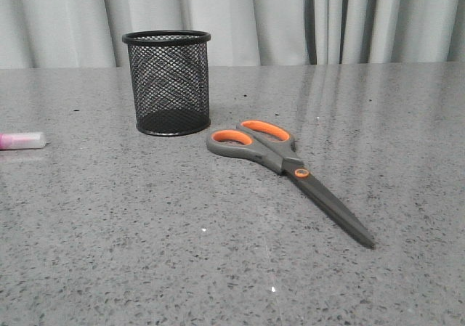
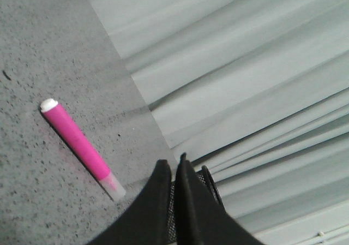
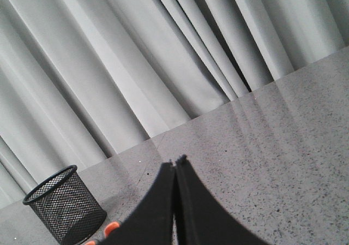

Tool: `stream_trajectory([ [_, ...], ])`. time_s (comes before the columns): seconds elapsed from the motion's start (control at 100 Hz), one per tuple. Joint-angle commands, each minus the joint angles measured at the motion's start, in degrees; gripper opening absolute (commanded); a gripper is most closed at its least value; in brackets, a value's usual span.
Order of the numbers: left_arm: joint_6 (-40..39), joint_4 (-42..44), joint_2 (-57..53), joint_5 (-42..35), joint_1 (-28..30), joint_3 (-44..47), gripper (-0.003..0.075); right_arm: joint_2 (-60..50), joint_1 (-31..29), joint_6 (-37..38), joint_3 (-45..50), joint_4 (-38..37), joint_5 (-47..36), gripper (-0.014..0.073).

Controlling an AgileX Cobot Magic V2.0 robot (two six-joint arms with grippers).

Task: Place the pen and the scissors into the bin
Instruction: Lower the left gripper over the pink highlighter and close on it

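Nearest on the grey speckled counter: the scissors lie flat and closed, blade tip toward the near right, handles with orange inner loops pointing back toward the bin. The handles sit just beside the bin's base, not touching it.

Next back: the bin, a black wire-mesh cup, stands upright left of centre. Nothing shows through the mesh in the front view.

Far left edge of the front view: the pen lies on its side, pink body cut off by the frame edge, whitish cap pointing right, well apart from the bin.

Left wrist view: the left gripper has its black fingers pressed together with nothing between them. The pen lies on the counter near it, untouched.

Right wrist view: the right gripper is likewise pressed together and holds nothing.

Behind the counter hangs a pale pleated curtain.
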Motion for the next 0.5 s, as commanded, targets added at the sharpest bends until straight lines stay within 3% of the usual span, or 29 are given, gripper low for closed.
stream_trajectory([
  [0.0, -0.21, -2.07, -1.84, 0.90, 0.17, 2.06, -0.0019, -1.15, -0.06, 0.94, -0.68, -0.03, -1.92, -0.0056],
  [0.1, -0.21, -1.94, -1.84, 1.54, 0.17, 1.84, -0.0018, -1.15, -0.06, 0.94, -5.43, -0.15, 5.07, -0.0015],
  [0.2, 0.82, -0.79, -1.84, 5.47, 0.17, 0.29, 0.0006, 0.00, -0.06, -0.24, -10.90, -0.39, 14.64, 0.0123],
  [0.34, 3.46, 8.97, 0.40, 12.67, 0.17, -6.79, 0.0171, 3.90, -0.06, -2.47, -16.31, -0.39, 23.56, 0.0335],
  [0.42, 3.46, 17.15, 3.91, 16.34, 0.17, -12.38, 0.0267, 6.57, -0.06, -5.30, -18.43, -0.39, 25.82, 0.0365],
  [0.49, 3.46, 24.80, 8.51, 21.01, 0.17, -18.20, 0.0275, 8.61, -0.06, -8.65, -20.27, -0.39, 26.14, 0.0361],
])
